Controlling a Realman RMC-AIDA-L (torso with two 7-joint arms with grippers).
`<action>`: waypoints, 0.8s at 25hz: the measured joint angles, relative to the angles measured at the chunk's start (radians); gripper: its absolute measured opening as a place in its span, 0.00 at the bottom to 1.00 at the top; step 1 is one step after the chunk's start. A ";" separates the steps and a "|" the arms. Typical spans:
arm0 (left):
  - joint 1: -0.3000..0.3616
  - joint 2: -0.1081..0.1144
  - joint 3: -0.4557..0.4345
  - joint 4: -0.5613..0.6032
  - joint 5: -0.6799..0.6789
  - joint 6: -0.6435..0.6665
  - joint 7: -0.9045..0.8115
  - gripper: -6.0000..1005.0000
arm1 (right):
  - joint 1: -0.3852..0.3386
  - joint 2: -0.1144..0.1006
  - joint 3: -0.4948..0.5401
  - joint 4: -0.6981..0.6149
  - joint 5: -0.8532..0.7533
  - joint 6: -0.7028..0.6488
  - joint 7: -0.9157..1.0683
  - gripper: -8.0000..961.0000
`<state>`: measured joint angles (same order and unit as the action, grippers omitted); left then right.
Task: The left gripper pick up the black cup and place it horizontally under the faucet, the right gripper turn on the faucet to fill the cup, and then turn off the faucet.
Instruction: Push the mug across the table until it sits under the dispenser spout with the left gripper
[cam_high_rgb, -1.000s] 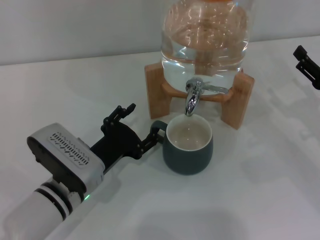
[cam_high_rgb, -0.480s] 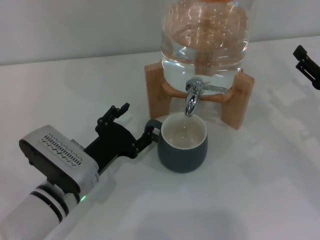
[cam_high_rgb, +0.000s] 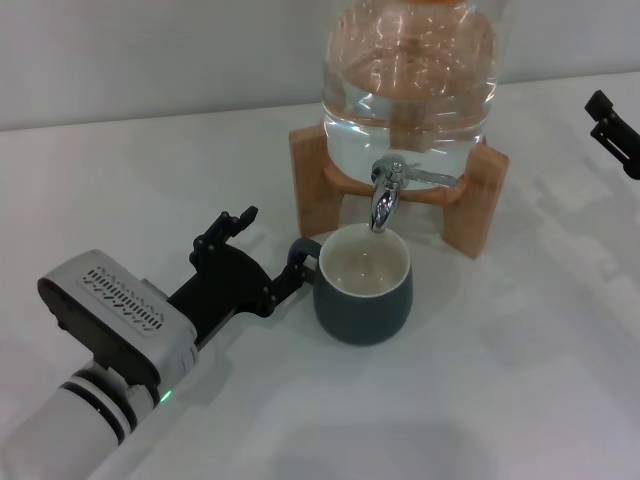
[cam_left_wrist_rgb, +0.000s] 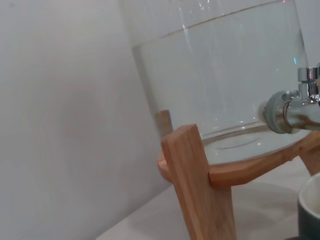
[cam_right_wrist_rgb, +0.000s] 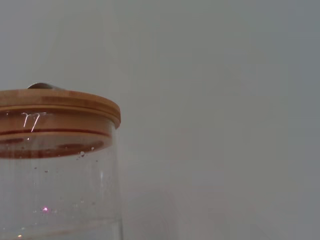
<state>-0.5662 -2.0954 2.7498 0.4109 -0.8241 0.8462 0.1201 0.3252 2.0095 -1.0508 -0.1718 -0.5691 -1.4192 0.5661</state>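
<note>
The black cup (cam_high_rgb: 362, 288) stands upright on the white table, its cream inside showing, directly below the spout of the chrome faucet (cam_high_rgb: 385, 196). Its handle (cam_high_rgb: 303, 250) points toward my left gripper (cam_high_rgb: 270, 238), which lies low on the table to the cup's left. That gripper is open, and one fingertip (cam_high_rgb: 296, 266) sits right at the handle. I see no water stream. In the left wrist view the faucet (cam_left_wrist_rgb: 290, 107) and a sliver of the cup's rim (cam_left_wrist_rgb: 311, 207) show. My right gripper (cam_high_rgb: 612, 125) hangs at the far right edge, open, away from the faucet.
The clear water jug (cam_high_rgb: 410, 80) rests on a tan wooden stand (cam_high_rgb: 470, 205) behind the cup. The right wrist view shows only the jug's wooden lid (cam_right_wrist_rgb: 55, 107), its upper glass and a plain wall. White tabletop (cam_high_rgb: 520, 380) spreads in front and to the right.
The left gripper has drawn back toward the lower left, and the cup has shifted slightly left with it. Over the last half second almost nothing has moved. The right arm is still.
</note>
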 joint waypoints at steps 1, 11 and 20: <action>-0.001 0.000 0.000 -0.001 0.000 -0.002 0.000 0.78 | 0.000 0.000 0.000 -0.001 0.000 0.000 0.000 0.90; -0.005 -0.003 0.001 -0.006 0.000 -0.005 -0.014 0.77 | 0.000 0.000 -0.006 -0.005 0.000 0.000 0.000 0.90; -0.005 -0.004 0.001 -0.009 0.000 -0.006 -0.041 0.77 | 0.000 0.000 -0.009 -0.006 0.000 0.001 0.001 0.90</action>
<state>-0.5716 -2.0994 2.7505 0.4019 -0.8236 0.8402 0.0790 0.3251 2.0095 -1.0600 -0.1781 -0.5691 -1.4178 0.5669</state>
